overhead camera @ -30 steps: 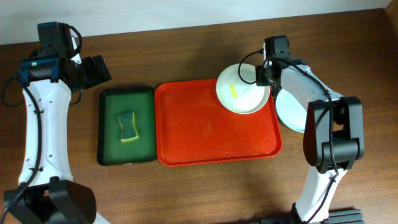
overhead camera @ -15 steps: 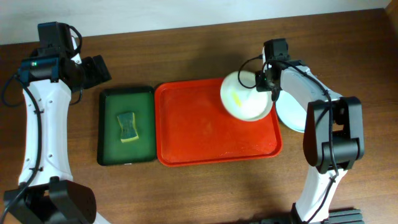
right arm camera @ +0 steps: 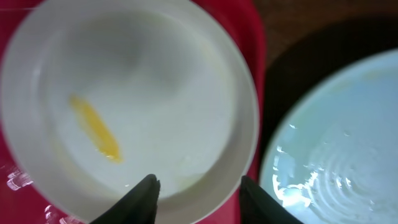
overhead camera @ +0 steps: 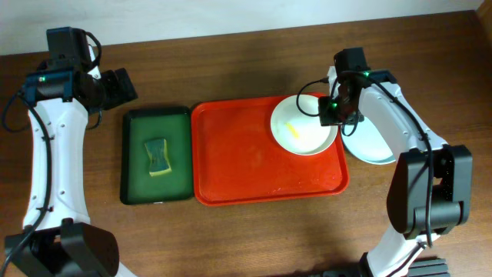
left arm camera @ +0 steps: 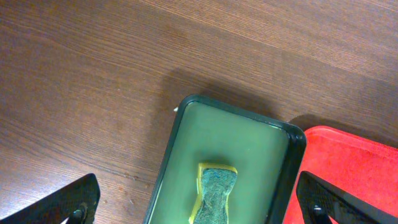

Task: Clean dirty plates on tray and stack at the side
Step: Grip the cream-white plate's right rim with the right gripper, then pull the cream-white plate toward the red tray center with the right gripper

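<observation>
A cream-white plate with a yellow smear lies in the far right corner of the red tray. My right gripper is open just above the plate's right rim. In the right wrist view the plate fills the left side and my fingers straddle its rim. A pale blue plate lies on the table right of the tray, and it also shows in the right wrist view. No pale green plate is in view. My left gripper is open and empty, high above the green tray.
A dark green tray holding a yellow and green sponge lies left of the red tray. In the left wrist view the sponge is below my fingers, with the red tray's corner at the right.
My right gripper moved toward the front. The cream-white plate went from tilted over the tray's far corner to lying flat on the tray. The left arm has not moved.
</observation>
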Robot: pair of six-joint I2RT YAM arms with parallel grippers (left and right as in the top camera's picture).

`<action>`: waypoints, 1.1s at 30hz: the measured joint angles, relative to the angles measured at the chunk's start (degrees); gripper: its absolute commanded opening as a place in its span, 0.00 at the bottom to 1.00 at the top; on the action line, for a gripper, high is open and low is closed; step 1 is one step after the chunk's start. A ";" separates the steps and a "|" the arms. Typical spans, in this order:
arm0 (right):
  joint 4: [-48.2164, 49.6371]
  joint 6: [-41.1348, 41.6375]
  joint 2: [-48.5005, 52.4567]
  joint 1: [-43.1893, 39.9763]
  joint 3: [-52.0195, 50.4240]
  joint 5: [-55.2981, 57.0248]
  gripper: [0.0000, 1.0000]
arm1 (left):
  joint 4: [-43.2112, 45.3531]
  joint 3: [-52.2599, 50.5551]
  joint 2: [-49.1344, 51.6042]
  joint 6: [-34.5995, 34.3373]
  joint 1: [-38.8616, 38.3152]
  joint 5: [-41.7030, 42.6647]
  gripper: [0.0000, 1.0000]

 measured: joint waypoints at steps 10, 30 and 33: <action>-1.07 8.92 0.90 0.00 -4.31 4.39 0.33 | 0.00 0.00 0.00 0.00 0.00 0.00 0.99; 5.29 18.03 1.01 0.00 -11.26 -6.97 0.16 | 0.00 0.00 0.00 -0.02 0.00 0.00 0.99; 1.99 18.25 1.01 0.24 -11.28 -13.05 0.29 | -0.02 0.00 0.00 0.00 0.00 0.00 0.99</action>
